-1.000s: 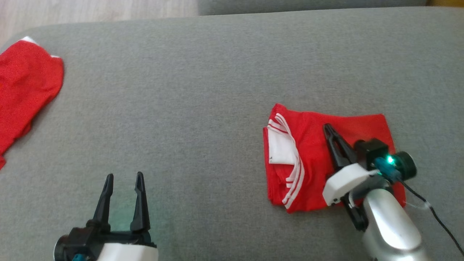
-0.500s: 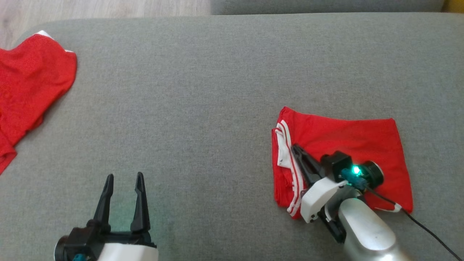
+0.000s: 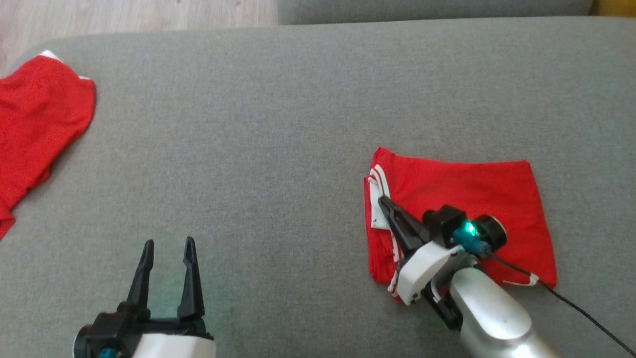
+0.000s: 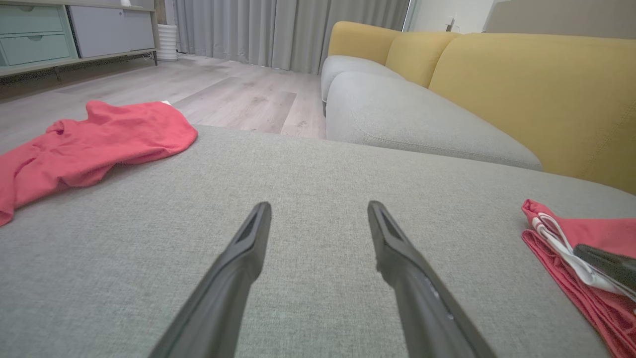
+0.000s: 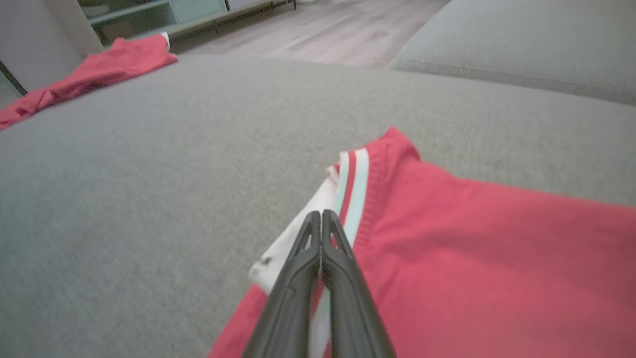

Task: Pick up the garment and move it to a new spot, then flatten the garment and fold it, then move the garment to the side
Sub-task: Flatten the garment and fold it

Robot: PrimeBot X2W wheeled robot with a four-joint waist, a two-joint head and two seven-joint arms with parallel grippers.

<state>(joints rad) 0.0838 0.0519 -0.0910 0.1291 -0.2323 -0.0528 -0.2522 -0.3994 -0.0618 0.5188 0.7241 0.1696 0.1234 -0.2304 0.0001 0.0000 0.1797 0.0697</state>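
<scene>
The folded red garment (image 3: 467,189) with a white, red-striped collar lies on the right side of the grey cushion (image 3: 273,124). My right gripper (image 3: 383,200) is shut, its tips low over the garment's left edge at the collar. In the right wrist view the closed fingers (image 5: 322,214) point at the white collar of the garment (image 5: 472,258), with nothing seen between them. My left gripper (image 3: 169,242) stands open at the lower left, apart from the garment, nothing between its fingers (image 4: 318,205). The left wrist view has the garment (image 4: 596,233) at its right edge.
A second red garment (image 3: 39,124) lies crumpled at the cushion's far left edge. A black cable (image 3: 571,308) trails from the right wrist. Wood floor (image 3: 124,15) lies beyond the cushion's back left, and a grey and yellow sofa (image 4: 521,89) stands behind.
My right gripper has slid left across the garment, from its middle to the collar edge, and less of the white collar shows. The head view shifted slightly. The left gripper has not moved.
</scene>
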